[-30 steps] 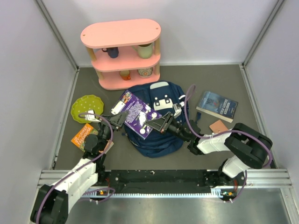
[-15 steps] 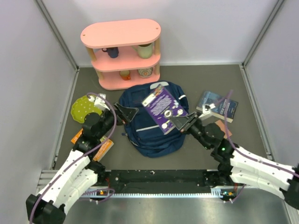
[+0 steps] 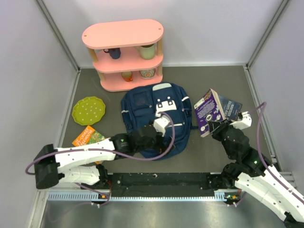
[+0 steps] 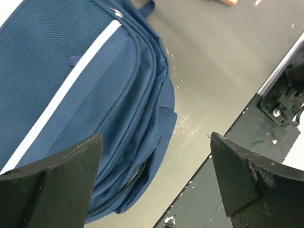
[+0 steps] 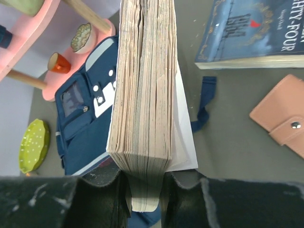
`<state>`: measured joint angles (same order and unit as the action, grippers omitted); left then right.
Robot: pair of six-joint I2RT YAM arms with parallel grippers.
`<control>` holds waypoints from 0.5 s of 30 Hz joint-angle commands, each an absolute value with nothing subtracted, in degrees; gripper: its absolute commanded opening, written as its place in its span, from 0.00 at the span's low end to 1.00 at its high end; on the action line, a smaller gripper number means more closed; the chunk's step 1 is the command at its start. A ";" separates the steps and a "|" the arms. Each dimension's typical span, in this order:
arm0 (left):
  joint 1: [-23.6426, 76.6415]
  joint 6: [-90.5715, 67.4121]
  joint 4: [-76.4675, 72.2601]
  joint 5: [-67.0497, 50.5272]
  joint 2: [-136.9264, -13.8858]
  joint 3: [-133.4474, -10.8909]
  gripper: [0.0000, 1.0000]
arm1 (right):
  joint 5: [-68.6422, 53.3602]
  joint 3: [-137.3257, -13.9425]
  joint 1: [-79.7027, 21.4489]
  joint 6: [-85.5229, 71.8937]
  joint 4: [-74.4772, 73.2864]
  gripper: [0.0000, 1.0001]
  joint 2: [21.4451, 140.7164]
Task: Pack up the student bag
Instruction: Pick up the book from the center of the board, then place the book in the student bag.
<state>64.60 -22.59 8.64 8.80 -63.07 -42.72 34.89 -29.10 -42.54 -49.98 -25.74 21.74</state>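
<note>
Navy blue fabric backpack (image 3: 154,118) looks unpacked as yet; my right pincer (image 5: 145,183) pinches a thick purple-covered paperback (image 3: 209,113), my left pincer (image 4: 154,159) hangs spread over the backpack's lower edge.

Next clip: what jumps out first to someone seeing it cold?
The purple book, clamped in the right gripper just right of the navy student bag at the table's middle. Next, the left gripper, open over the bag's near edge, and the pink shelf at the back.
</note>
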 commanded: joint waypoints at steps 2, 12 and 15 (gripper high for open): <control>68.37 -15.21 10.46 10.11 -72.31 -48.86 0.96 | 37.88 -35.15 -41.92 -45.53 -29.00 0.00 18.55; 68.64 -14.59 10.37 8.00 -78.04 -50.36 0.83 | 38.41 -36.30 -41.92 -44.30 -30.85 0.00 15.12; 68.56 -14.41 10.46 7.74 -80.33 -51.41 0.75 | 37.62 -36.21 -42.01 -44.91 -30.85 0.00 15.21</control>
<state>68.38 -15.79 11.51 8.38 -78.26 -48.07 36.62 -32.40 -42.19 -45.19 -34.28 16.03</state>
